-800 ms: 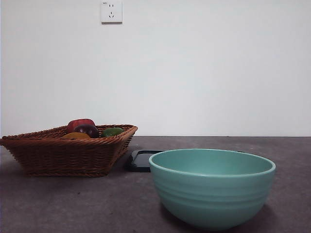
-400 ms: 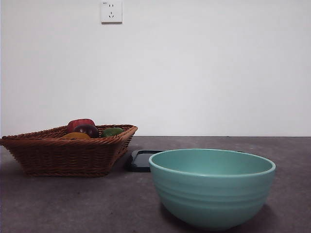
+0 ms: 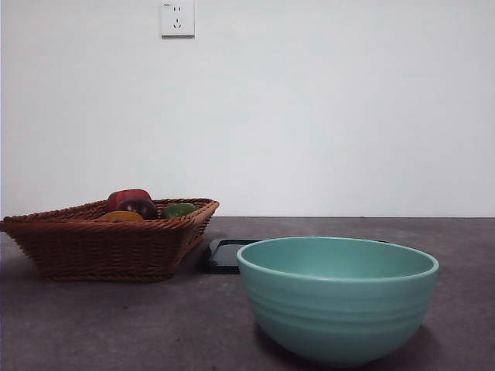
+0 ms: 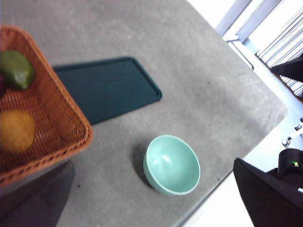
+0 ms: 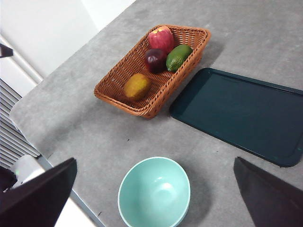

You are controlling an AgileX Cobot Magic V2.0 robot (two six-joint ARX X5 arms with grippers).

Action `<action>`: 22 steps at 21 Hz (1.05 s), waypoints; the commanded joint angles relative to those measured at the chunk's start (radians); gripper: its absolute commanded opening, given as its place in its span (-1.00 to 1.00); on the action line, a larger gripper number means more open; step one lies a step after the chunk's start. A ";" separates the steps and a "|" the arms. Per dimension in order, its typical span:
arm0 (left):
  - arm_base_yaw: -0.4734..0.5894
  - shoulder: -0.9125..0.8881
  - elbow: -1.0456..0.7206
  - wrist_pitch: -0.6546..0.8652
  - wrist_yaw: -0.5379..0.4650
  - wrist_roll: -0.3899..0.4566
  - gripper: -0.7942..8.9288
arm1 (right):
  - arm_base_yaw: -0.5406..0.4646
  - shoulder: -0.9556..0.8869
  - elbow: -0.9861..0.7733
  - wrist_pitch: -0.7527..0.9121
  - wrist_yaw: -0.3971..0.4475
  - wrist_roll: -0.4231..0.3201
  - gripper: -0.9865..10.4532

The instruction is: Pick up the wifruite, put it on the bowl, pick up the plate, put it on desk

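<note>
The wifruite, oval and orange-brown, lies in a wicker basket and also shows as the wifruite and the wifruite. A pale teal bowl stands empty on the desk near its front edge, seen from above as the bowl and the bowl. The plate, a flat dark green tray, lies beside the basket. My left gripper and right gripper hang high above the desk, both open and empty. Neither shows in the front view.
In the basket with the wifruite are a red apple, a dark red fruit and a green fruit. The desk's edge runs close to the bowl. A wall with a socket stands behind.
</note>
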 commanded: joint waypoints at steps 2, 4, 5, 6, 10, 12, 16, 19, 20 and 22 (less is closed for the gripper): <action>-0.005 0.081 0.054 -0.013 -0.047 0.020 0.44 | 0.006 0.003 0.019 0.016 -0.002 -0.006 0.40; -0.008 0.126 0.077 -0.027 -0.102 0.030 0.44 | 0.006 0.003 0.019 0.015 -0.003 -0.006 0.40; -0.010 0.154 0.090 -0.036 -0.135 0.032 0.44 | 0.006 0.003 0.019 0.015 -0.002 -0.006 0.40; -0.014 0.179 0.103 -0.045 -0.159 0.040 0.44 | 0.006 0.003 0.019 0.015 -0.002 -0.006 0.40; -0.042 0.293 0.163 -0.089 -0.277 0.055 0.44 | 0.006 0.003 0.019 0.015 -0.002 -0.006 0.40; -0.067 0.380 0.204 -0.106 -0.346 0.056 0.44 | 0.006 0.003 0.019 0.016 -0.002 -0.006 0.40; -0.123 0.554 0.256 -0.100 -0.481 0.057 0.44 | 0.006 0.003 0.019 0.016 -0.002 -0.006 0.40; -0.153 0.681 0.267 -0.037 -0.533 0.059 0.44 | 0.006 0.003 0.019 0.016 -0.002 -0.006 0.40; -0.159 0.725 0.267 -0.011 -0.549 0.058 0.44 | 0.006 0.003 0.019 0.015 -0.002 -0.006 0.40; -0.173 0.802 0.267 0.030 -0.600 0.052 0.44 | 0.006 0.003 0.019 0.014 -0.003 -0.006 0.40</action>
